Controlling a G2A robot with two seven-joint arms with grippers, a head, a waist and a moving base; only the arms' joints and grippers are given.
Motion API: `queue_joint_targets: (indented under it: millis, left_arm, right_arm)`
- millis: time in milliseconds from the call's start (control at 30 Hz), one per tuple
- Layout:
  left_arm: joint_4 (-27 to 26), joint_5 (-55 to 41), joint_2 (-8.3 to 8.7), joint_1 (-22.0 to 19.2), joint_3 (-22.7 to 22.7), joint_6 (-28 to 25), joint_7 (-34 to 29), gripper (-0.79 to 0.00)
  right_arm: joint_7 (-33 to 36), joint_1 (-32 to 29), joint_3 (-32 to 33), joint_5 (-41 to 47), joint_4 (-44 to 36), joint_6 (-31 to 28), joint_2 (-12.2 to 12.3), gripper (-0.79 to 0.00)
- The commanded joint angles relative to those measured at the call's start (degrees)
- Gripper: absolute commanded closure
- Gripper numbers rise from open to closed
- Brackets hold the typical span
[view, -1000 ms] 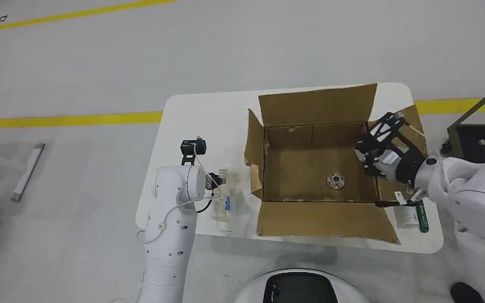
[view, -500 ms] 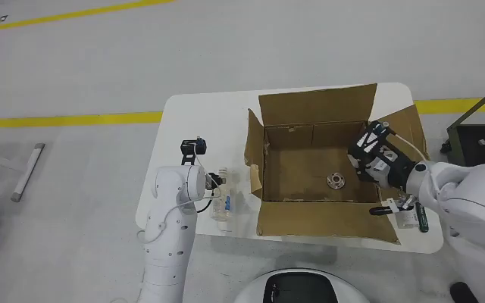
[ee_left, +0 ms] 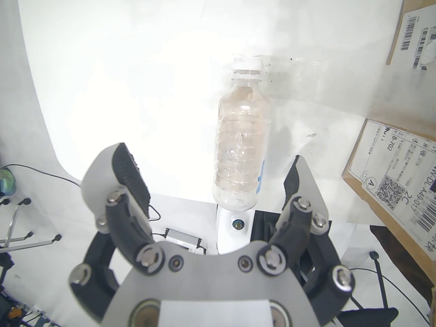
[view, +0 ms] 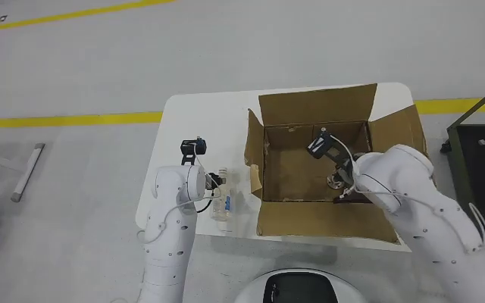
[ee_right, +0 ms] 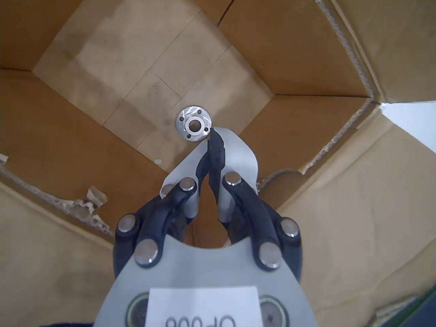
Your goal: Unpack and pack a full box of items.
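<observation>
An open cardboard box (view: 318,106) stands on the white table (view: 197,121). On its floor lies a small round metal flange (view: 333,180) (ee_right: 193,124). My right gripper (view: 341,189) (ee_right: 211,132) is down inside the box, shut and holding nothing, its tip well above the flange. A clear plastic bottle (view: 222,206) (ee_left: 242,144) with a white cap lies on the table left of the box. My left gripper (view: 214,183) (ee_left: 209,156) hangs open above the bottle's base end and does not touch it.
The box's flaps (view: 322,220) fold outward on all sides, and a labelled one (ee_left: 391,178) lies close to the bottle. A dark green object (view: 466,148) stands off the table's right edge. Bare table stretches behind the bottle.
My right arm has swung left from over the box's right flap down into the box, ending well above the flange. The left arm and the bottle have stayed put.
</observation>
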Motion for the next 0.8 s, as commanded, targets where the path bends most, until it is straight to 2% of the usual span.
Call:
queue_joint_targets:
  millis: [0,200,600,667,767]
  left_arm:
    - [0.0,0.0,0.0,0.0,0.0,0.0,0.0,-0.785]
    - [0.0,0.0,0.0,0.0,0.0,0.0,0.0,-0.785]
    - [0.0,0.0,0.0,0.0,0.0,0.0,0.0,-0.785]
    - [0.0,0.0,0.0,0.0,0.0,0.0,0.0,-0.785]
    - [0.0,0.0,0.0,0.0,0.0,0.0,0.0,-0.785]
  right_arm:
    - [-0.1,0.7,-0.4,0.6,2.5,-0.1,0.1,-0.212]
    - [-0.1,1.8,-1.4,2.0,6.6,0.1,0.3,-0.357]
    - [-0.2,2.9,-4.3,2.1,12.3,0.3,-0.1,-0.391]
    - [-0.5,3.0,-4.8,1.9,13.2,0.3,-0.2,-0.428]
    - [-1.1,3.3,-5.5,1.5,14.4,0.5,-0.3,-0.413]
